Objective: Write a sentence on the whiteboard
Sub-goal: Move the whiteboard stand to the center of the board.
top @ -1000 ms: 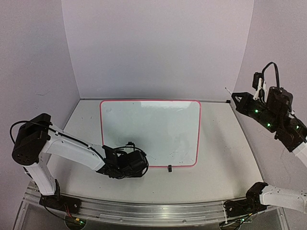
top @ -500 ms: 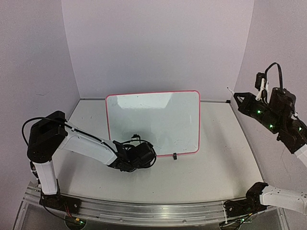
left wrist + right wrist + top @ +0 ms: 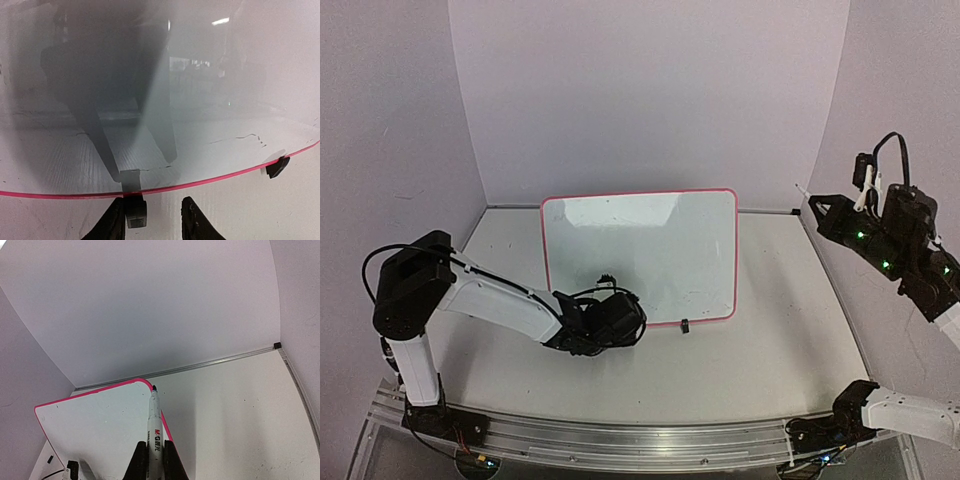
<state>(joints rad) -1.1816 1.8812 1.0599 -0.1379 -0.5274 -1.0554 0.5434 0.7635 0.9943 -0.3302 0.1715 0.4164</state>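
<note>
Right end effector (image 3: 155, 447) is clamped on a white marker (image 3: 154, 422) printed "M&G"; smaller print unreadable. Left end effector (image 3: 151, 202), fingers cropped, gapes around the whiteboard's (image 3: 640, 250) black clip foot (image 3: 135, 212).

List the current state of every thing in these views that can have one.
whiteboard: standing tilted up on its near edge, no lettering on it.
left tool: open, low at the board's near rim, a black clip foot between its fingers.
right tool: shut on the marker, raised off to the side, clear of the board.
marker: apparently uncapped, tip in the air, touching nothing.
</note>
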